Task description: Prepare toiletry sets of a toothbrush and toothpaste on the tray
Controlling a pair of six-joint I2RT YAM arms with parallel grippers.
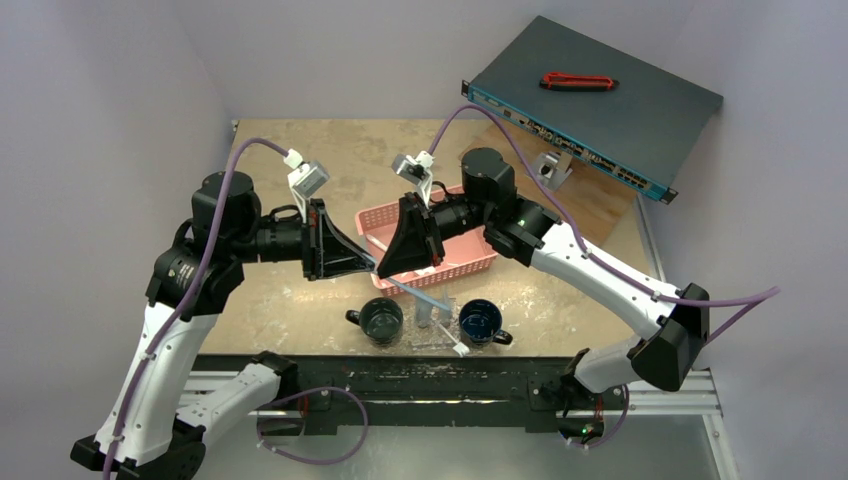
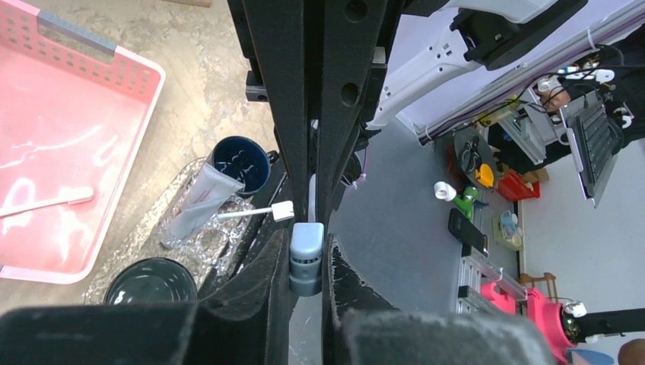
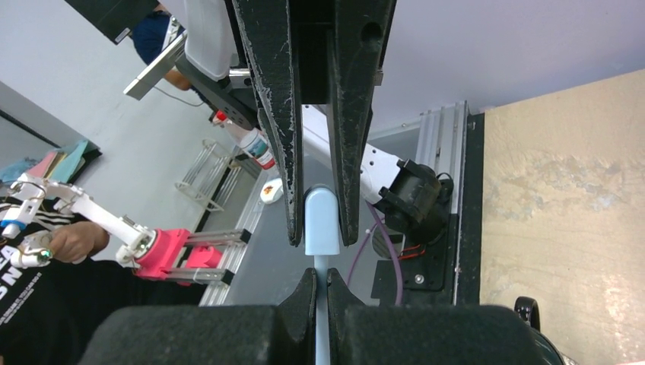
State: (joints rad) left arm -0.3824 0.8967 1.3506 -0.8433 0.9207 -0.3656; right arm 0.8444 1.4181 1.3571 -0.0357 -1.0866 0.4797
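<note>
The left gripper [image 2: 306, 252] is clamped on one end of the light blue plastic toothbrush [image 3: 321, 220]. The right gripper [image 3: 321, 287] is pinched shut on the same shaft. The toothbrush hangs near the transparent plastic tray [image 2: 207, 245], which holds a white soft toothpaste tube [image 2: 199, 201].

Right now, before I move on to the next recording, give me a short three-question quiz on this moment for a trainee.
1. True or false: the pink basket is empty.
2. What lies on the tray? A) toothpaste and a white toothbrush; B) toothpaste only; C) nothing.
3. Fill in: the light blue toothbrush is gripped by ___ gripper(s).

Key:
1. False: another white toothbrush lies in it.
2. A.
3. Both: the left gripper is closed on its wide end and the right gripper on its shaft.
</note>
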